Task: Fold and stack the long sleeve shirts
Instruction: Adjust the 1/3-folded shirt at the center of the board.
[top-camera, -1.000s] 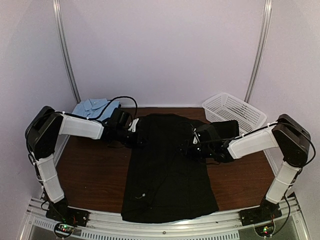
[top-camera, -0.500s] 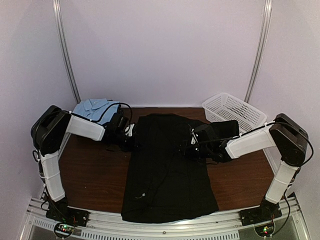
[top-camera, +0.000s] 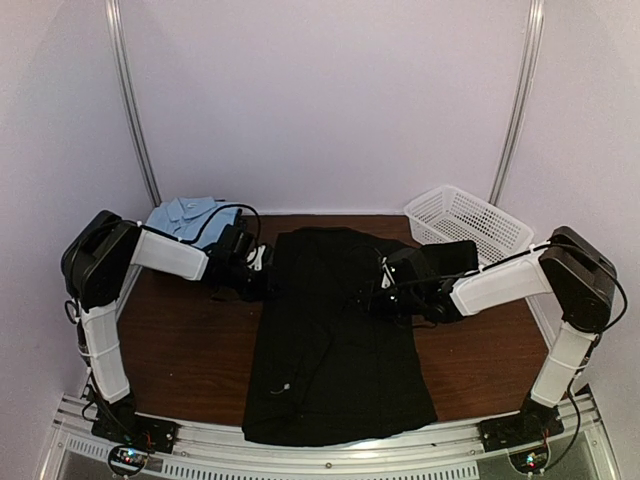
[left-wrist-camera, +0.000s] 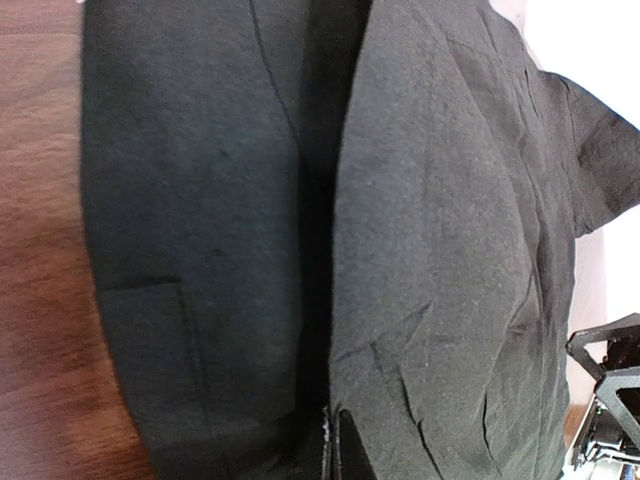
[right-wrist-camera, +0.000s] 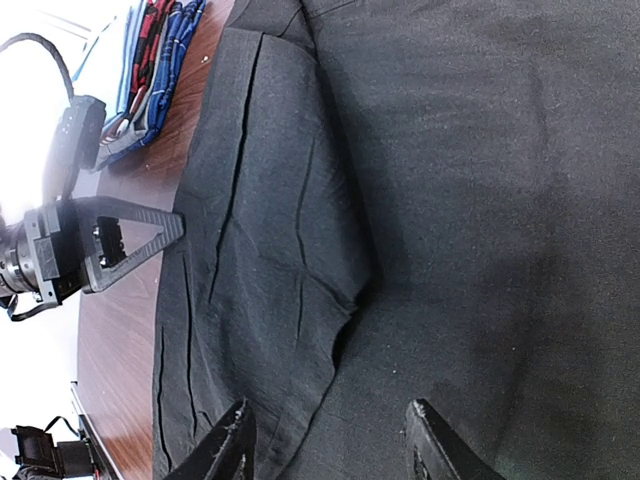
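The large black long sleeve shirt (top-camera: 330, 360) lies spread lengthwise down the middle of the brown table. My left gripper (top-camera: 262, 277) is at the shirt's left edge near the top, shut on a fold of the black fabric (left-wrist-camera: 450, 250); its jaws (left-wrist-camera: 340, 455) show as a thin closed line. My right gripper (top-camera: 372, 298) hovers open over the shirt's right half, and its fingertips (right-wrist-camera: 235, 440) stand wide apart above the black cloth (right-wrist-camera: 480, 150). A folded light blue collared shirt (top-camera: 190, 215) lies at the back left. Folded red-and-blue shirts (right-wrist-camera: 150, 60) show beside it.
A white mesh basket (top-camera: 468, 225) stands at the back right. Bare brown table (top-camera: 180, 340) lies left of the black shirt, with a narrower strip on the right (top-camera: 480, 360). The shirt's hem reaches the table's near edge.
The left arm's shoulder and elbow have shifted right and its gripper has drawn slightly left at the shirt's edge. The right gripper has crept slightly left over the shirt.
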